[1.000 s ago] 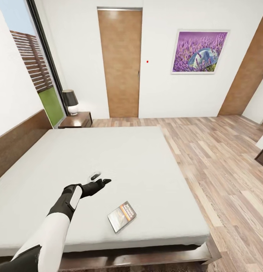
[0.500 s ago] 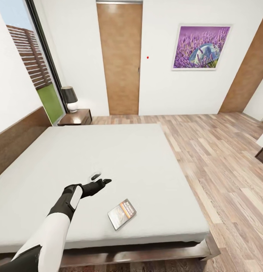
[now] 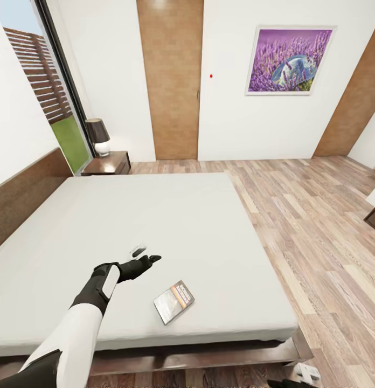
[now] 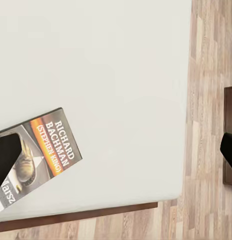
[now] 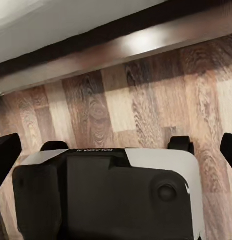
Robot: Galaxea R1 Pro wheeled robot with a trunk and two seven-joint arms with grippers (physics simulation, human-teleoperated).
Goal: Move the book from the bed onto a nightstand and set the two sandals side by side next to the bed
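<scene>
One small shift only: head camera tips down, scene slides up, while left gripper (image 3: 147,261), jaws apart and empty, hovers over pale grey-white mattress of dark-framed bed (image 3: 171,226), thin dark paperback book (image 3: 174,302) lying at its 5 o'clock, ungrasped, approach unfinished.

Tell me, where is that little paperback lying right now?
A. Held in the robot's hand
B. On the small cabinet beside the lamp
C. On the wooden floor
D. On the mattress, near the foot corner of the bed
D. The book lies flat on the pale mattress of the bed, near its foot edge, apart from the left gripper hovering beside it.
</scene>
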